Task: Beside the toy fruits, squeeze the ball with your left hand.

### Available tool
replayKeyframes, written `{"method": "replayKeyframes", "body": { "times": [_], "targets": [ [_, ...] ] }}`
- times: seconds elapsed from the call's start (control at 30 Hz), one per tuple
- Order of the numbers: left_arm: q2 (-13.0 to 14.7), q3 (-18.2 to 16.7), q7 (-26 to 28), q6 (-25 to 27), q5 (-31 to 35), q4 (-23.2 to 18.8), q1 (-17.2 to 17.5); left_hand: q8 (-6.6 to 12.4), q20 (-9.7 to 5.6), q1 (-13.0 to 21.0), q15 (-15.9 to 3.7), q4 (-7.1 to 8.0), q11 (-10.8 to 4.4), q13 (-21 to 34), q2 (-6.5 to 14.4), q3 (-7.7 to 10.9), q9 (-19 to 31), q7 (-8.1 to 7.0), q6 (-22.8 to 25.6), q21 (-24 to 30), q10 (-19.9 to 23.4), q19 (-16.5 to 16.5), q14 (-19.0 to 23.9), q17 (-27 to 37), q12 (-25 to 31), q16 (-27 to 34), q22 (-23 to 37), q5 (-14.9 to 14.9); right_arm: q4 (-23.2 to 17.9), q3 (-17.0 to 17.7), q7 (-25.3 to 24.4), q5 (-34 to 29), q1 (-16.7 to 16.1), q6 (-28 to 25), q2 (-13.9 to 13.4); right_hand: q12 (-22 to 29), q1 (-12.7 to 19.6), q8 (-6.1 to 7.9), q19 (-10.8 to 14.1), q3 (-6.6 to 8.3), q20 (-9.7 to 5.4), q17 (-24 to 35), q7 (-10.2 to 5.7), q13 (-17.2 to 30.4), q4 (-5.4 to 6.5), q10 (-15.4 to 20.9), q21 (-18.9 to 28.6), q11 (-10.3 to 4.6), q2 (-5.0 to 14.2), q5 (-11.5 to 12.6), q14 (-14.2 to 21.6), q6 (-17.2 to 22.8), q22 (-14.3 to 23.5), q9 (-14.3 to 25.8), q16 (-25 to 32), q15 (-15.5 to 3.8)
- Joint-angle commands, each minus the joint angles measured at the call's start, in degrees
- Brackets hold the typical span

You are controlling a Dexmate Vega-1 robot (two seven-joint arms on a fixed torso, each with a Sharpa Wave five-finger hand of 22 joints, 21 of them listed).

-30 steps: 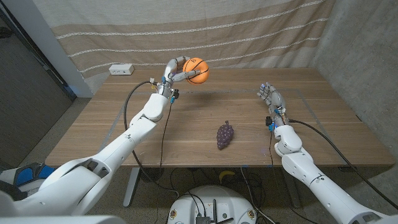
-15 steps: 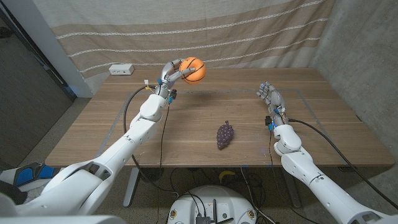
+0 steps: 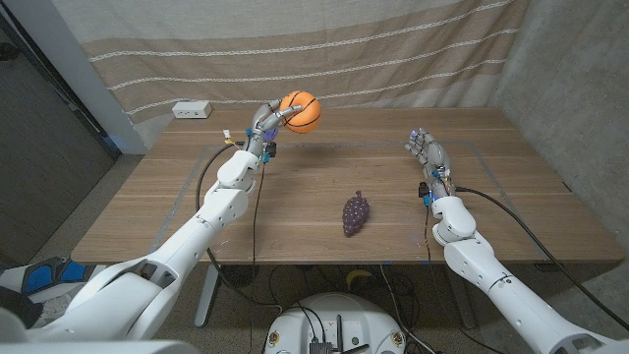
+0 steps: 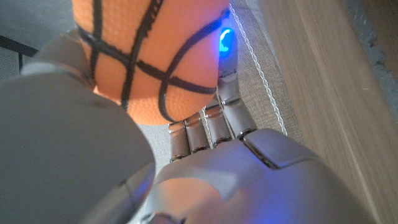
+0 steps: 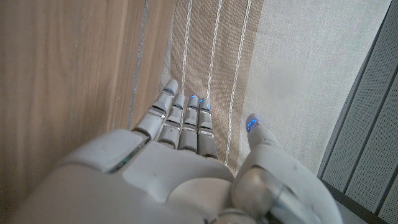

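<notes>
— What is changing since a second ago?
— The left robot hand (image 3: 269, 120) is carrying the orange toy basketball (image 3: 301, 111) slightly to the robot's left, above the far part of the desk (image 3: 157, 197); the rest is staying put.
— Is it gripping?
— Yes, its fingers (image 4: 214, 118) are wrapping around the ball, holding it off the desk near the striped curtain (image 3: 393, 59).
— And the fruit?
— A purple toy grape bunch (image 3: 356, 213) is lying mid-desk, well apart from the ball.
— The right robot hand (image 3: 428, 153)?
— It is hovering empty, fingers slightly bent and close together.
— Anything else?
— A white power strip (image 3: 192, 110) is sitting at the far left edge.
</notes>
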Motion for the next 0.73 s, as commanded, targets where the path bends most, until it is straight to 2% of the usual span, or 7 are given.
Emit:
{"method": "replayKeyframes", "body": {
  "times": [0.03, 0.4, 0.73],
  "targets": [
    [0.1, -2.3, -2.0, 5.5, -7.7, -2.3, 2.1, -0.23, -8.45, 24.0, -17.35, -1.3, -4.9, 3.2, 23.3, 3.94, 4.5, -2.1, 11.5, 0.5, 10.8, -2.1, 24.4, 0.2, 0.3, 0.1, 0.0, 13.7, -0.5, 0.0, 0.2, -0.7, -0.3, 1.2, -0.2, -0.2, 0.1, -0.03, 0.4, 0.05, 0.26, 0.0, 0.11, 0.2, -0.38, 0.5, -0.2, 0.04, -0.02, 0.3, 0.4, 0.4, 0.3, 0.2, -0.2, 0.02],
    [0.9, -4.4, -2.1, 10.6, -13.4, -5.6, 4.6, -0.52, -8.48, 24.0, -17.31, -1.26, -4.73, 3.4, 23.3, 3.9, 4.7, -2.12, 11.5, 0.9, 10.9, -2.3, 24.7, 0.2, 0.2, -0.1, -0.4, 14.0, -0.8, 0.1, 1.5, -0.8, 0.0, 2.7, -0.4, -0.2, 0.1, 0.01, 0.5, 0.07, 0.25, 0.0, 0.13, 0.2, -0.45, 0.5, -0.3, 0.25, -0.05, 0.3, 0.5, 0.5, 0.3, 0.2, -0.2, 0.04],
    [0.0, -6.0, -2.8, 14.0, -18.7, -6.0, 5.5, -0.84, -8.49, 24.1, -17.29, -1.27, -4.74, 3.3, 23.4, 3.73, 4.8, -2.1, 11.7, 1.2, 10.9, -2.3, 24.8, 0.0, -0.1, -0.3, -0.9, 14.2, -2.9, 0.6, 1.0, -1.9, -0.2, 1.9, -1.6, -0.2, 0.1, 0.0, 0.6, 0.06, 0.28, 0.0, 0.11, 0.2, -0.53, 0.7, -0.4, 0.22, -0.15, 0.4, 0.6, 0.5, 0.3, 0.2, -0.2, 0.04]
  ]
}}
